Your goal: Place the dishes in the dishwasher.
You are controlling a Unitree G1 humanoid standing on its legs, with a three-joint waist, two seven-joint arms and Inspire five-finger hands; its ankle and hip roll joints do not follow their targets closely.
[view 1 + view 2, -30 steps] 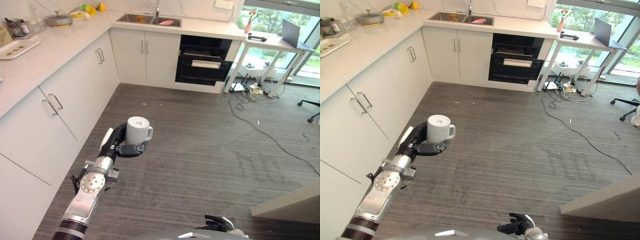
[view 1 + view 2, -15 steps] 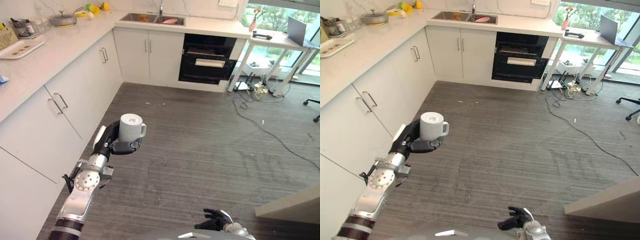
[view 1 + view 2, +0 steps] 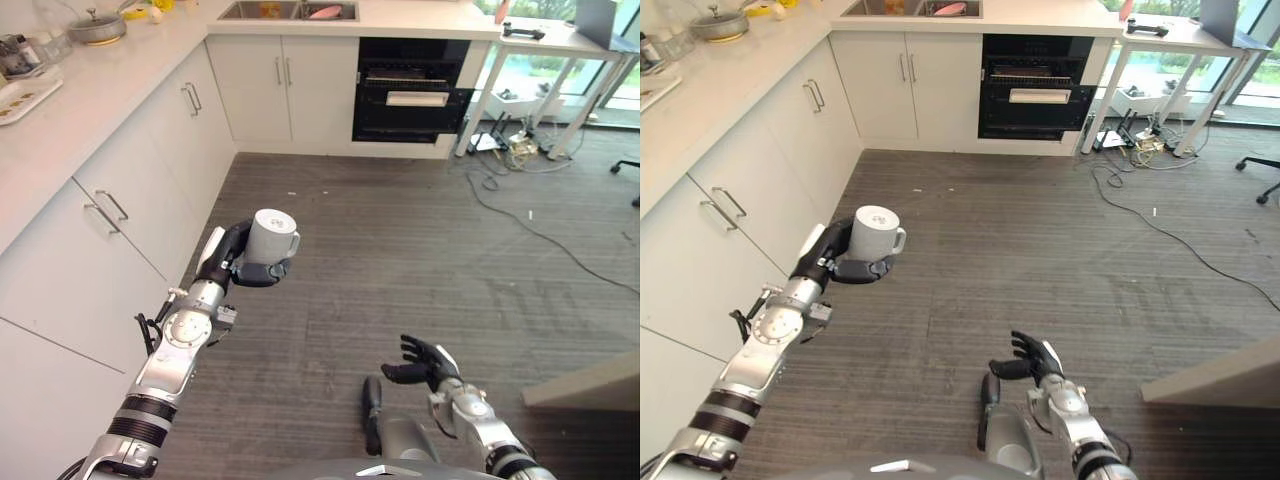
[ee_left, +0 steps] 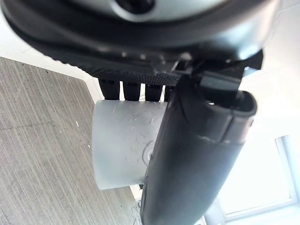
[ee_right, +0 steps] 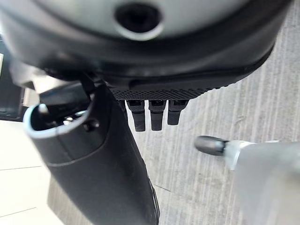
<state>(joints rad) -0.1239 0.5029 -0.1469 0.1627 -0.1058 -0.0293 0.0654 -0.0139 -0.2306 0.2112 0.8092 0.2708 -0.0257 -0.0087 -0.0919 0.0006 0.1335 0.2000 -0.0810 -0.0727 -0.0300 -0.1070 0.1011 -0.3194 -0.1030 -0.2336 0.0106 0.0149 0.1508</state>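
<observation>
My left hand point(image 3: 232, 264) is shut on a pale grey mug point(image 3: 272, 236), held upside down above the wood floor beside the white lower cabinets. In the left wrist view the fingers point(image 4: 136, 90) and thumb point(image 4: 194, 154) wrap the mug point(image 4: 121, 143). The black dishwasher point(image 3: 410, 95) stands under the far counter with its front open and a rack showing, well beyond the mug. My right hand point(image 3: 424, 362) hovers low over the floor, open and holding nothing; its straight fingers point(image 5: 152, 112) show in the right wrist view.
White cabinets point(image 3: 130, 190) run along the left under a counter with a pot point(image 3: 93, 26) and a sink point(image 3: 288, 10). Cables point(image 3: 520, 190) trail on the floor at the right below a desk point(image 3: 1170, 35). A pale panel point(image 3: 590, 385) juts in at lower right.
The camera has shifted. My right hand has lifted from the bottom edge further into view, fingers spread. The mug stays held in my left hand.
</observation>
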